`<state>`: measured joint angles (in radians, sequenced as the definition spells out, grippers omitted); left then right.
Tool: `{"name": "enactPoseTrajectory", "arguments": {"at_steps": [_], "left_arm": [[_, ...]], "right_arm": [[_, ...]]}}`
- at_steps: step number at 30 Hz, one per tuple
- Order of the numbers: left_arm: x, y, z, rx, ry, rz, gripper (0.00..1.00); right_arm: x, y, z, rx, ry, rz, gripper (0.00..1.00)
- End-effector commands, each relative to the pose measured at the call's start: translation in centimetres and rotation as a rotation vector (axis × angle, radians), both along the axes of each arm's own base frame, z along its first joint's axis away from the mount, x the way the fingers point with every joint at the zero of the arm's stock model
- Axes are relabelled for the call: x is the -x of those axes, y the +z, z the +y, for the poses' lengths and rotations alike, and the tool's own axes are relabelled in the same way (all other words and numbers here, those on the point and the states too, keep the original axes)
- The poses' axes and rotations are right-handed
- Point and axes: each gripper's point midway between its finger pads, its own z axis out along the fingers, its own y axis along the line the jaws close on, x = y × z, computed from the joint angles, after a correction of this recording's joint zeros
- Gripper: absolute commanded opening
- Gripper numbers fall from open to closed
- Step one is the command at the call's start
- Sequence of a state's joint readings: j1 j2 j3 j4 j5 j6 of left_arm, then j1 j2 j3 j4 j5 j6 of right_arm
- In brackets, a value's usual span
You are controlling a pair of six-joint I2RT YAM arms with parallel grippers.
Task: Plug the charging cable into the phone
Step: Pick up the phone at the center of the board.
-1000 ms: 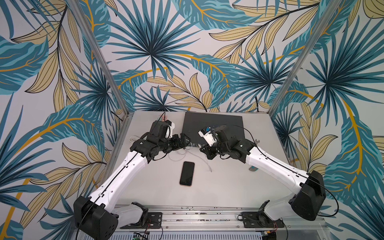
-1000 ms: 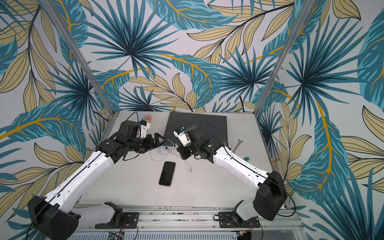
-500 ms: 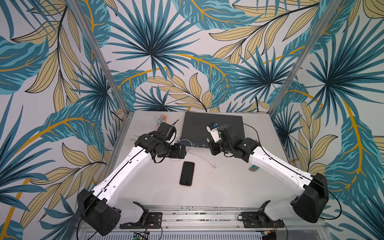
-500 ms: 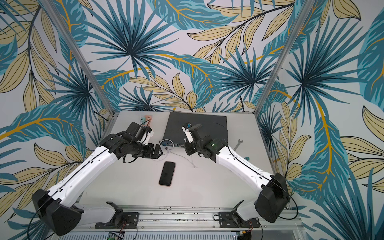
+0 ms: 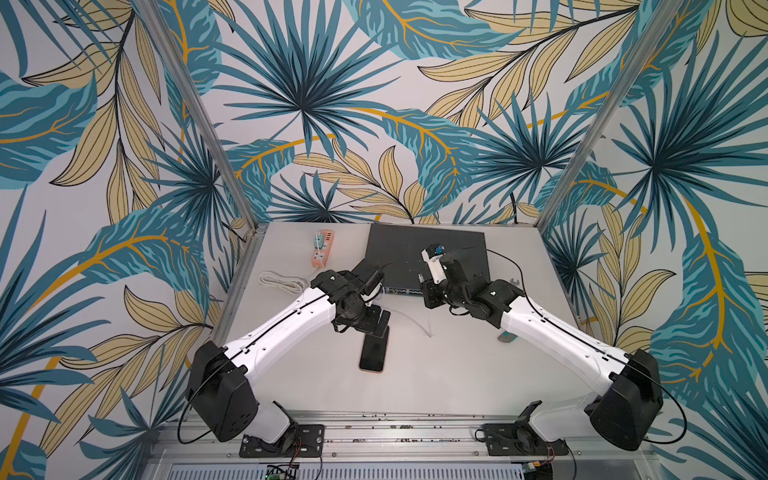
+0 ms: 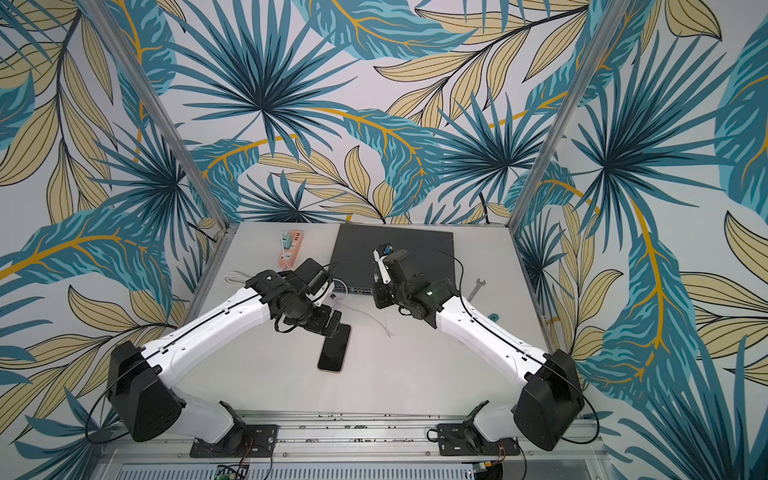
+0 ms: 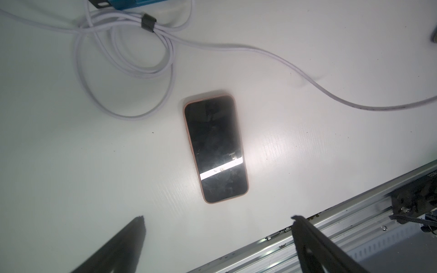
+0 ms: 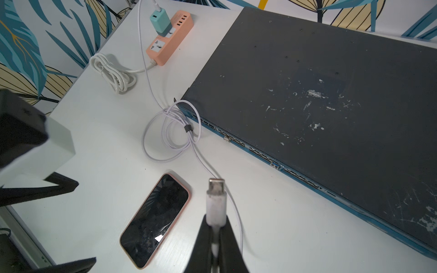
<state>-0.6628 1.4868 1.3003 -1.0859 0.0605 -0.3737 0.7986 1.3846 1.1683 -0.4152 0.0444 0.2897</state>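
Charging cable (image 8: 215,208): pinched by its white plug between the pressed-together fingers of the right gripper (image 8: 215,227), silver connector tip (image 8: 215,185) poking out past them, held in the air above the table (image 8: 99,146). Trails back through a loose banded loop at the front corner of the network switch (image 8: 307,94), then on to a teal adapter (image 8: 160,23) in the orange power strip (image 8: 170,40). Well apart from the phone (image 8: 155,222); not yet plugged in.

Phone: flat and screen up on the table in front of the switch, between the two arms, touched by neither. Above its end nearer the switch, in both top views, the left gripper (image 5: 380,326), spread wide and empty.

Step in hand, by the look of it: the approach, with plug secured and phone not yet steadied. Next move likely calls for bracing the phone by its long edges with the left gripper, then bringing the tip level with the table and in line with the port. Which short edge carries the port: cannot tell. Little room for error: small tip, small slot, phone free to slide if pushed unbraced.
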Motion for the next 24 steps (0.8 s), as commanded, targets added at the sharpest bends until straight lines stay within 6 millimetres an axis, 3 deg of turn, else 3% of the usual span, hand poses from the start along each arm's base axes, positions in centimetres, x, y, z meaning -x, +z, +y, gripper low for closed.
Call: {"name": "enactPoseTrajectory", "arguments": {"at_steps": [1,10,24], "left_arm": [[-0.1,-0.7,-0.5,0.012,0.003,0.004,1.00],[-0.2,-3.7,-1.1,-0.035,0.009,0.050,1.00],[-1.0,-5.0,-2.0,-0.028,0.047,0.058,1.00]], "right_arm": [[0.3,1.5,-0.6,-0.073,-0.030,-0.034,0.00],[1.1,0.5,-2.2,-0.072,-0.078,-0.019,0.00],[1.8,0.2,-2.6,-0.053,-0.052,-0.026,0.00]]}}
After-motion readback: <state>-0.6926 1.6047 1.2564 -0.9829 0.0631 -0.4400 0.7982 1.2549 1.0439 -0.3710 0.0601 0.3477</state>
